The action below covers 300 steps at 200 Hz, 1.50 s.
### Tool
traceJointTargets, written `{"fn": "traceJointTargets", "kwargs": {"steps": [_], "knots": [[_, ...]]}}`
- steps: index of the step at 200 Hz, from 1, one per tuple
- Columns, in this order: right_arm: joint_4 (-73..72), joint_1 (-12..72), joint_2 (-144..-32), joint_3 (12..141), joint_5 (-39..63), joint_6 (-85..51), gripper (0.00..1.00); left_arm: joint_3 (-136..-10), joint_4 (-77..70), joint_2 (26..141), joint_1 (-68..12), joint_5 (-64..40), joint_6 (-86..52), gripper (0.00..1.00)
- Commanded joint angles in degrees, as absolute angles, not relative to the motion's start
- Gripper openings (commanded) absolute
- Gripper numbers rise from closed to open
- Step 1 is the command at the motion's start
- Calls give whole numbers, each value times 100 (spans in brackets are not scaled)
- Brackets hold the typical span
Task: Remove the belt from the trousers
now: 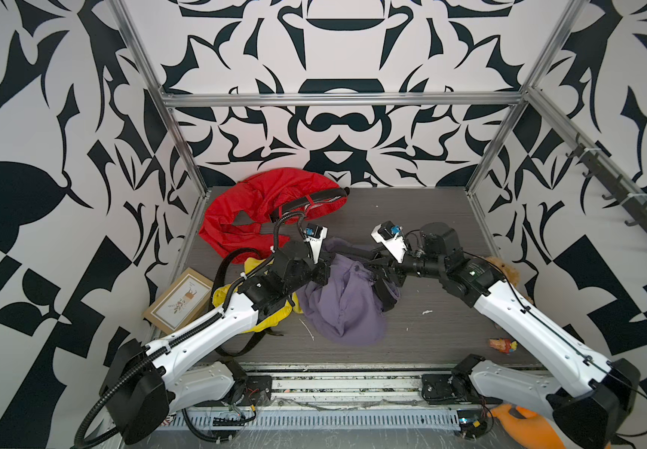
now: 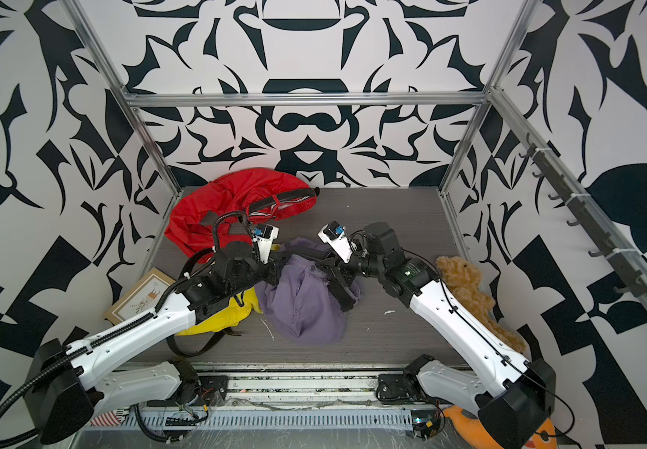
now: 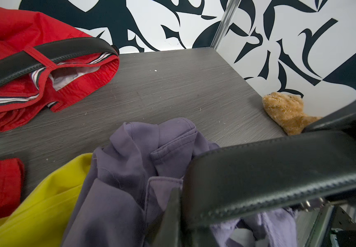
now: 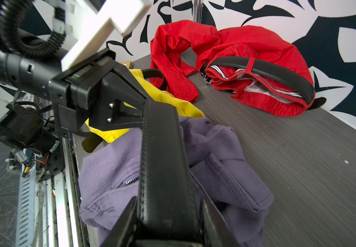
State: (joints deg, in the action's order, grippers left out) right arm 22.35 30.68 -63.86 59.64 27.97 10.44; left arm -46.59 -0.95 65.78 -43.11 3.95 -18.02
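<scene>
Left pincer (image 4: 145, 107) is clamped tight on one end of the black belt (image 4: 162, 160). The strap runs straight above the purple trousers (image 4: 226, 171) heaped on the worktop (image 4: 301, 160), right into the right pincer (image 4: 168, 216). Its jaws flank the strap's edges, but can't tell if they're actually squeezing.

teddy bear (image 2: 465, 287) by right wall; framed picture (image 1: 180, 301) by left wall; orange toy (image 1: 524, 425).

purple trousers (image 2: 302, 315) crumpled | left hand (image 2: 277, 268) and right hand (image 2: 324, 268) over them, belt (image 2: 306, 259) between | teddy bear (image 2: 465, 283) beside right arm (image 2: 469, 334)
</scene>
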Motion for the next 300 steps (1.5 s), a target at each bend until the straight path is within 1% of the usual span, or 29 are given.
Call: {"fn": "traceJointTargets", "kwargs": {"steps": [1, 13, 36, 45, 51, 69, 94, 131, 146, 156, 183, 192, 202, 212, 224, 237, 244, 272, 300], "knots": [[3355, 2717, -6385, 6566, 2472, 1191, 0, -4863, 634, 6531, -3846, 1456, -1893, 13], [3516, 2720, -6560, 6840, 2567, 1325, 0, -5073, 775, 6625, -4061, 1606, -1564, 26], [3838, 2720, -6833, 7312, 2703, 1573, 0, -5358, 861, 6660, -4387, 1783, -959, 59], [3970, 2723, -6904, 7479, 2753, 1661, 0, -5433, 822, 6621, -4478, 1829, -746, 68], [4044, 2725, -6945, 7557, 2760, 1702, 0, -5479, 769, 6597, -4550, 1897, -580, 72], [4215, 2724, -7000, 7745, 2808, 1800, 0, -5636, 554, 6574, -4735, 1888, -4, 78], [4320, 2721, -7006, 7822, 2847, 1846, 0, -5811, 139, 6695, -4926, 1478, 889, 84], [4307, 2725, -6970, 7831, 2857, 1812, 0, -6115, -34, 7135, -5096, 463, 1660, 84], [4282, 2720, -6953, 7848, 2865, 1801, 0, -6214, -136, 7259, -5106, 310, 1725, 84], [4285, 2724, -6952, 7857, 2888, 1794, 0, -6310, -158, 7561, -5106, 287, 1774, 84], [4298, 2719, -6942, 7845, 2901, 1784, 0, -6416, -428, 7828, -5111, 359, 1854, 81], [4293, 2719, -6928, 7824, 2911, 1782, 0, -6423, -580, 7886, -5108, 374, 1868, 77], [4266, 2719, -6908, 7776, 2910, 1763, 0, -6472, -689, 7963, -5109, 456, 1864, 63], [4225, 2719, -6886, 7720, 2905, 1742, 0, -6524, -765, 8038, -5106, 572, 1817, 42], [4194, 2724, -6860, 7659, 2899, 1748, 0, -6527, -835, 8097, -5102, 698, 1686, 23], [4210, 2717, -6817, 7599, 2838, 1769, 0, -6376, -1018, 8067, -5054, 874, 1471, 6], [4226, 2722, -6794, 7578, 2810, 1786, 0, -6252, -1106, 8024, -4981, 927, 1289, 0], [4337, 2707, -6720, 7516, 2744, 1845, 0, -5660, -1217, 7629, -4349, 932, 136, 0], [4401, 2686, -6699, 7463, 2747, 1879, 0, -4991, -1237, 7060, -3415, 718, -1153, 0]]}}
